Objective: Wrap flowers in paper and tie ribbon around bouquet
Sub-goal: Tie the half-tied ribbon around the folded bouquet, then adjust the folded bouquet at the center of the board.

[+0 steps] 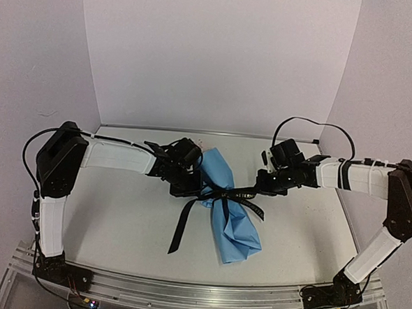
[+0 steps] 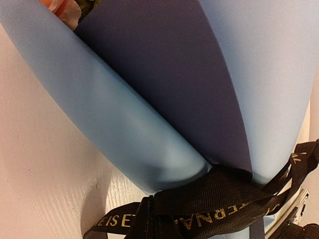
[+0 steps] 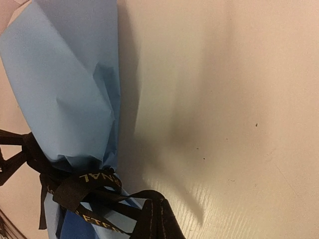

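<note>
Quick status from my end: the bouquet (image 1: 229, 212) is lying flat on the surface (image 1: 118, 219) about mid-way btw the two arms, slanted, top end toward the back-left and the narrow stem end toward the front-right. The paper (image 2: 124, 124) is rolled round it w/ the light blue face out, and in the left wrist cam I can see the dark navy face inside one fold. The flowers (image 2: 62, 9) only just peek out, a bit of pale pink head plus some green in the top corner of that cam. The ribbon (image 1: 221, 195) is cinched round the middle of the bundle in a knot, black w/ gold lettering. One loose tail trails forward-left over the surface, a shorter one lies across the blue paper to the right. The left fingers (image 1: 190, 185) are clenched right up against the bundle at the ribbon band. The ribbon runs off the bottom edge of that wrist cam where they sit, so afaict they're pinching it. The right fingers (image 1: 267, 186) are clenched too, just beside the bundle on the other side, w/ a ribbon strand stretched from the knot straight into them. The tips themselves are in frame at the bottom of both wrist cams.
</note>
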`<state>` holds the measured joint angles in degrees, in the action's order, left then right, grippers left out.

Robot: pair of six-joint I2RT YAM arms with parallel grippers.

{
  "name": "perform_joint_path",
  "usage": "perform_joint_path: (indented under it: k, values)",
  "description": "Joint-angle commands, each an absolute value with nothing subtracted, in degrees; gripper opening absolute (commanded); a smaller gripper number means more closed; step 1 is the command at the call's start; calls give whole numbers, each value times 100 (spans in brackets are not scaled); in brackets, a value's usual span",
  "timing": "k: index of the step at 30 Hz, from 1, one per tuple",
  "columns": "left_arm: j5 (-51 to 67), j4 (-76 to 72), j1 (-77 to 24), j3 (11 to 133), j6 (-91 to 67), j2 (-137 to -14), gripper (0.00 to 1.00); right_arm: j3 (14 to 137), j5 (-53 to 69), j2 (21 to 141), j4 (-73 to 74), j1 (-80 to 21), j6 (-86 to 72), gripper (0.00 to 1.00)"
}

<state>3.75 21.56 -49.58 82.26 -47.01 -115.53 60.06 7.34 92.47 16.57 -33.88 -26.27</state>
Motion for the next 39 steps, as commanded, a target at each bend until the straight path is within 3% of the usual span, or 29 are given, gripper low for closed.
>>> perform_joint_path:
  k: [1,23,39]
  values:
    - [237,1959,-4913,8095,-4788,-11094,0,5882,135,9003,1757,-3436,-2760,0]
    - [163,1852,-4889,7583,-4911,-10748,0,5503,-1023,8787,1695,-3734,-3321,0]
    - [270,1695,-4878,7460,-4877,-10686,0,5537,-658,9166,1430,-4577,-4011,0]
